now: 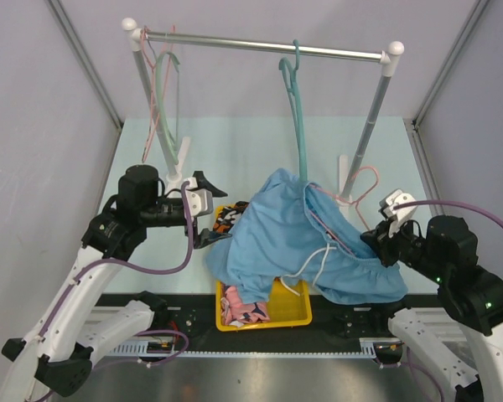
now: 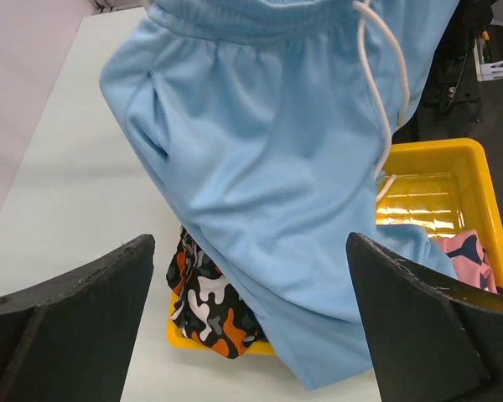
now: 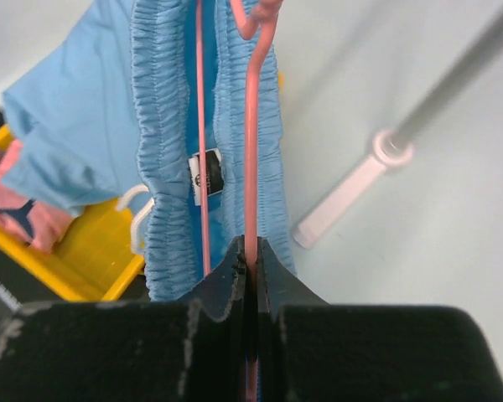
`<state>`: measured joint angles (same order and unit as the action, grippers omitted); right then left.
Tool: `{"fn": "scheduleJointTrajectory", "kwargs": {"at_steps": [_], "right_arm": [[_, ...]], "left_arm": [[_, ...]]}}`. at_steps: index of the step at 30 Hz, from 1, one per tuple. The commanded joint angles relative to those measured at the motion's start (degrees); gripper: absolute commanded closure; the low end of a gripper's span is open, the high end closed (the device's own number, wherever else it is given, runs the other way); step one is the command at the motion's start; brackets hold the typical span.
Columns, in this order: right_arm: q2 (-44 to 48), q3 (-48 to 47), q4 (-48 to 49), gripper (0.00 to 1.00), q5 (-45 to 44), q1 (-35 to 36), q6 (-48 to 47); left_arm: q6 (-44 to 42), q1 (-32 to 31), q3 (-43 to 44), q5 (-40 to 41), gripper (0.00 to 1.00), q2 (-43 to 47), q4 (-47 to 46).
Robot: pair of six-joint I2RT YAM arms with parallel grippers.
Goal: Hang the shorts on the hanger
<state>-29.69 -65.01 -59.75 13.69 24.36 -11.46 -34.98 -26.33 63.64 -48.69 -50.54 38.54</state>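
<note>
We see the right hand [image 3: 250,255] clenched on the hanger [image 3: 251,142], whose wire lies inside the waistband of the shorts [image 1: 302,234]; these drape over the yellow bin [image 1: 292,315] on the counter [image 1: 235,142]. Beside them the left hand [image 1: 206,209] stands released, gripping nothing.

Shot from high and behind, looking down and forward over whole table [image 1: 235,142]; from left wrist, close on shorts [image 2: 260,167] and yellow bin [image 2: 432,157]; from right wrist, closer still, along hanger [image 3: 251,151]; shorts and bin shared by all three.
</note>
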Motion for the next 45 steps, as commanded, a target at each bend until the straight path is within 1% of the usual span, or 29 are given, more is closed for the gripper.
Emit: {"fn": "scheduleJointTrajectory", "kwargs": {"at_steps": [1,3,7,10,11,14,15,17,20,22,23,24,28,31,34,37,41,45], "right_arm": [[-3.7,-3.5,1.0,1.00,-7.8,-3.1,6.5],[-6.8,-4.6,0.5,1.00,-8.2,-4.7,7.9],[-12.7,-10.4,1.7,1.00,-10.3,-5.4,8.7],[-17.9,-17.8,3.1,1.00,-11.5,-5.5,8.5],[-19.6,-22.0,3.1,1.00,-11.6,-5.5,8.5],[-25.5,-29.0,3.2,1.00,-12.9,-5.5,8.7],[-26.8,-33.2,3.3,1.00,-13.3,-5.6,8.6],[-30.7,-38.4,3.2,1.00,-13.6,-5.6,8.3],[-35.0,-42.6,2.6,1.00,-16.0,-5.9,7.9],[-37.1,-47.7,1.2,1.00,-16.7,-5.9,7.2],[-39.9,-49.7,0.6,1.00,-17.5,-6.1,6.8],[-41.1,-54.0,-0.8,1.00,-18.1,-6.3,6.6],[-46.8,-61.3,-1.3,1.00,-17.8,-7.8,5.4],[-50.3,-64.9,-0.9,1.00,-17.6,-8.3,5.7],[-52.3,-64.9,0.2,1.00,-16.9,-8.4,5.5],[-52.8,-62.6,0.7,1.00,-16.9,-8.4,5.6],[-52.1,-57.3,0.6,1.00,-18.1,-8.4,6.0],[-50.7,-51.9,1.9,1.00,-18.7,-8.2,6.0]], "left_arm": [[1.7,0.2,-0.1,-1.6,0.00,0.6,-2.5],[1.6,0.2,0.0,-1.2,0.00,0.7,-2.6],[1.1,0.2,-0.5,-0.5,0.00,1.5,-2.4],[1.3,0.1,-1.7,-0.3,0.00,2.4,-2.8],[1.2,0.2,-2.0,-0.3,0.00,2.6,-2.9],[1.2,0.2,-2.2,0.1,0.00,2.9,-2.9],[1.2,0.1,-2.2,0.2,0.00,2.9,-2.9],[1.0,0.3,-2.2,0.2,0.00,2.9,-2.9],[0.7,0.2,-2.3,0.3,0.00,3.0,-2.7],[0.4,0.2,-2.5,0.5,0.00,3.2,-2.2],[0.4,0.3,-2.7,0.7,0.00,3.4,-2.2],[0.4,0.1,-2.9,0.9,0.00,3.9,-2.2],[0.7,0.2,-4.0,1.3,0.00,4.6,-2.7],[1.1,0.2,-4.3,1.5,0.00,4.6,-3.1],[1.0,0.2,-4.2,1.8,0.00,4.6,-2.9],[0.6,0.2,-4.3,3.0,0.00,4.8,-2.2],[1.1,0.2,-4.9,4.5,0.00,4.8,-1.9],[3.7,0.3,-5.5,6.8,0.00,4.1,-1.5]]}}
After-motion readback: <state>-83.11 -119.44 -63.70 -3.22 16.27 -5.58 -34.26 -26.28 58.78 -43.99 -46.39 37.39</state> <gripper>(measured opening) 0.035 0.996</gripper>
